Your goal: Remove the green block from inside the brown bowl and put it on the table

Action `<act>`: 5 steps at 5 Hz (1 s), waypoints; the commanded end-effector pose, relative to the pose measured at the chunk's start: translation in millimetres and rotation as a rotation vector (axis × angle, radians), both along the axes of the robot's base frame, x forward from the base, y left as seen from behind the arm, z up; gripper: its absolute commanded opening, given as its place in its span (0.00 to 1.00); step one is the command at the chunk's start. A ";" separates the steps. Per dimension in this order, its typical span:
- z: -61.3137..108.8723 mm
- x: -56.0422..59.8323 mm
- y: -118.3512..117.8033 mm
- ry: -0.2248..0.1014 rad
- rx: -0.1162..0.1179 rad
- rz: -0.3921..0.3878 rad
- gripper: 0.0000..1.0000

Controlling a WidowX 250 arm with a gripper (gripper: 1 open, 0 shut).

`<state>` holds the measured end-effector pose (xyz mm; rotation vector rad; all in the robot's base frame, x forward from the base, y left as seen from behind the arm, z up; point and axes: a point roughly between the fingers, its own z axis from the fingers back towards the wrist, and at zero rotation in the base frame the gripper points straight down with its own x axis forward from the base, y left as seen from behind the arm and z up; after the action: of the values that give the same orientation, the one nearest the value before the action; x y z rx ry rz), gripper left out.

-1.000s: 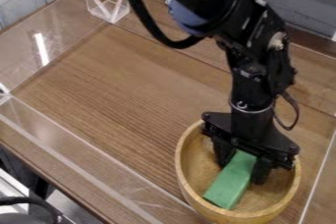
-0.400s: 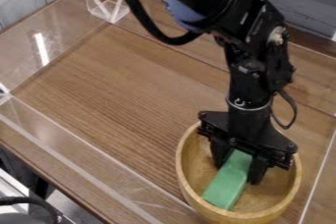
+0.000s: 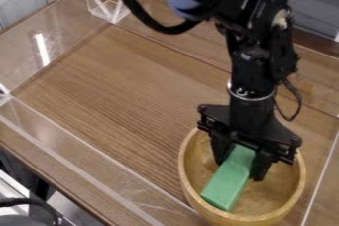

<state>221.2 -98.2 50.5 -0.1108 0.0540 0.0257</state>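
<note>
So the green block (image 3: 228, 182) is sitting in the lower right of the frame, tilted up on its end inside the brown bowl (image 3: 193, 186). Its top end is pinched between the fingers (image 3: 220, 154), and its lower end looks like it's at or just above the bowl floor, can't really tell which from this angle. The fingers are closed onto the block, one on each side of its upper end, and the gripper (image 3: 247, 157) points straight down over the bowl.

My read is that this is the lift-out step: the grab is made and the block is coming up, but it's not clear of the rim yet, so the task is maybe a third of the way along.

Next move, I'd say: go straight up until the hanging end of the block is above the thick rim, otherwise it could catch the rim and drag the bowl or twist out of the grip. After that, carry it sideways to the bare table (image 3: 119, 91) up and left of the bowl, plenty of open wood there, lower it until it touches, then let go. The clear acrylic wall (image 3: 54, 32) along the left edge is well apart from all of this, so it's no worry.
</note>
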 end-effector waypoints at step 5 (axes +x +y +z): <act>106.8 14.5 21.9 -0.112 -0.041 0.083 0.00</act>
<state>229.7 -76.6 141.8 -0.1421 -0.0012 0.1035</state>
